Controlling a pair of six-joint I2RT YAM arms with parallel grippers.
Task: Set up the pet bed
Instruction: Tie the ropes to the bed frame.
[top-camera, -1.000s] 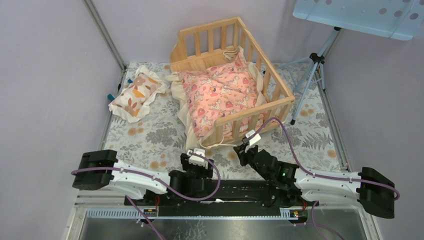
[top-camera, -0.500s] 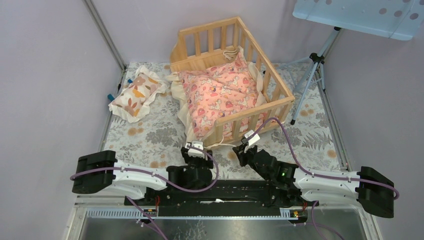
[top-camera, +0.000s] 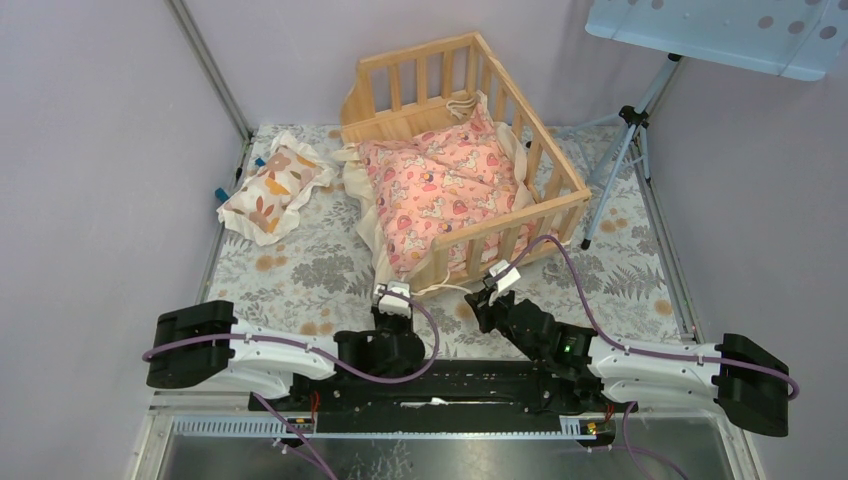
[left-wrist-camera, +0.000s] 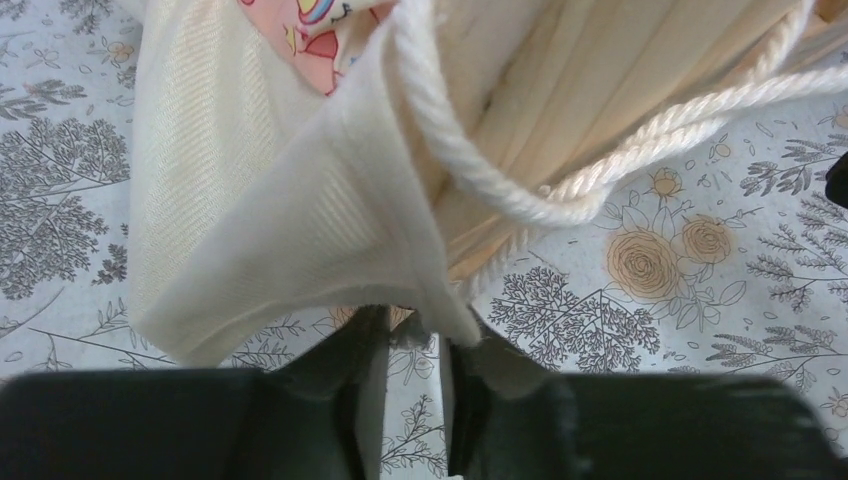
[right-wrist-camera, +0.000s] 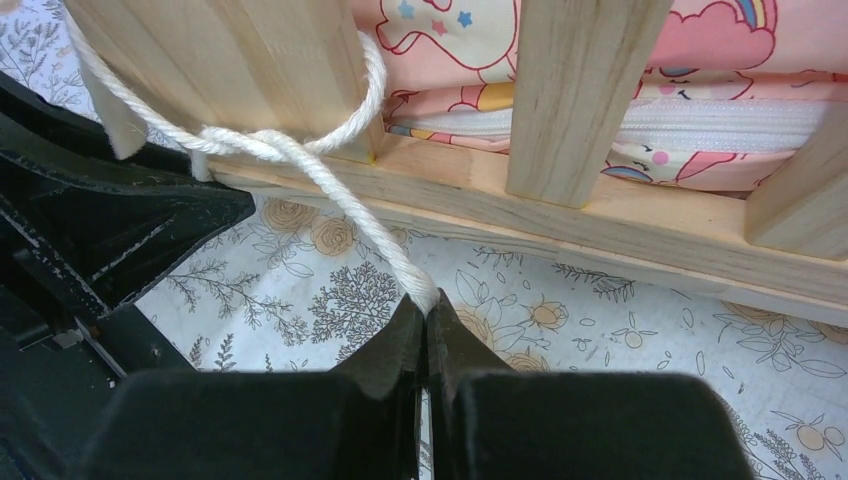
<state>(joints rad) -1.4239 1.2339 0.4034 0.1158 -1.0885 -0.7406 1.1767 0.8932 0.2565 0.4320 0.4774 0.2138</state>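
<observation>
The pet bed (top-camera: 420, 62), a light wood frame with slatted rails, stands at the back centre with the pink cushion (top-camera: 445, 190) bunched inside it. The cushion's cream ruffle (left-wrist-camera: 300, 240) spills over the open left side. My left gripper (left-wrist-camera: 415, 335) is at the ruffle's lower corner; its jaws stand narrowly apart and cloth drapes over the tips, hiding any pinch. In the top view this left gripper (top-camera: 392, 297) sits by the bed's near-left corner. My right gripper (right-wrist-camera: 427, 305) is shut on a white rope (right-wrist-camera: 340, 195) looped round the bed's corner post (right-wrist-camera: 250, 70).
A small cream pillow with orange leaves (top-camera: 272, 185) lies at the left on the floral table cover (top-camera: 300, 280). A tripod (top-camera: 625, 140) carrying a pale blue panel (top-camera: 720, 30) stands right of the bed. Purple walls close in both sides. The left arm (right-wrist-camera: 100, 220) crowds the right wrist's view.
My left gripper has slid forward to the cushion's ruffle corner and its jaws have narrowed around it. The right gripper has kept its hold on the rope.
</observation>
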